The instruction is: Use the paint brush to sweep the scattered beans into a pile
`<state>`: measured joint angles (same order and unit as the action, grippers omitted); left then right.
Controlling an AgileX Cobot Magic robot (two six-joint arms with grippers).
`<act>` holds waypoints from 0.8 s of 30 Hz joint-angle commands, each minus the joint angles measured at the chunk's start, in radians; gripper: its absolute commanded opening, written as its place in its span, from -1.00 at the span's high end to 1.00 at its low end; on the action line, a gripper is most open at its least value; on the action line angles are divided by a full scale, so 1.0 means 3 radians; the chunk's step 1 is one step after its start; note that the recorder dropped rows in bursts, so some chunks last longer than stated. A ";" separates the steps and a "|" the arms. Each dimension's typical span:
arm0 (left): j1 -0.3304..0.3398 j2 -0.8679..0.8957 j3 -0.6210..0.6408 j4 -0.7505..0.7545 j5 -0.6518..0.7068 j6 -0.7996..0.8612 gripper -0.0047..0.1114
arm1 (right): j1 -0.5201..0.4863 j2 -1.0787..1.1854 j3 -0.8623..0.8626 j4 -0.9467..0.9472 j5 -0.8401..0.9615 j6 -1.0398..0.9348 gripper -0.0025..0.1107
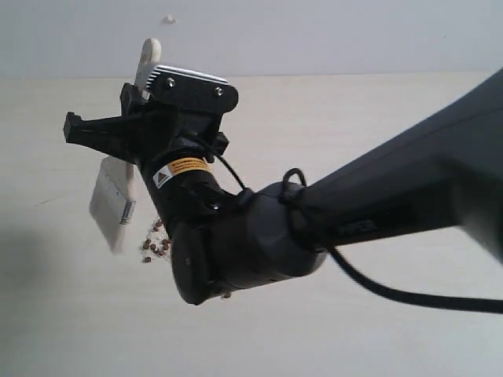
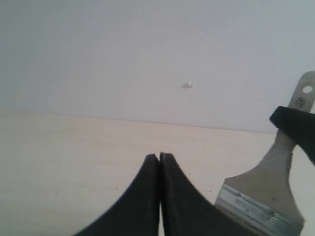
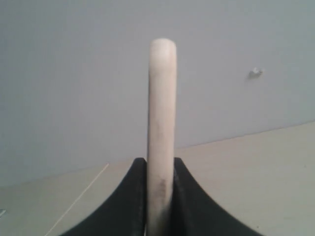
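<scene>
The right gripper [image 3: 160, 169] clamps the paint brush [image 1: 110, 188] handle, bristles just beside the beans [image 1: 156, 245], seemingly mostly bunched, arm hiding some, so sweeping looks nearly done; left gripper [image 2: 160, 162] closed, empty.

- Beneath me lies a pale cream wood-grain tabletop [image 1: 369, 118], flat and matte.
- Small round reddish-brown beans [image 1: 156, 245] lie directly on it, gathered in one loose patch.
</scene>
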<state>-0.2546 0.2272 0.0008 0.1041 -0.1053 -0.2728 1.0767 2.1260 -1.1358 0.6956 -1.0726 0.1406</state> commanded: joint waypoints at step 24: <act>-0.0021 -0.0021 -0.0003 -0.0011 0.0004 -0.0022 0.92 | 0.0054 0.0393 -0.0496 0.1449 0.0263 -0.1926 0.96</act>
<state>-0.2546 0.2272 0.0008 0.1041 -0.1053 -0.2728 1.0926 2.2535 -1.2800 1.0631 -0.9863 -0.3363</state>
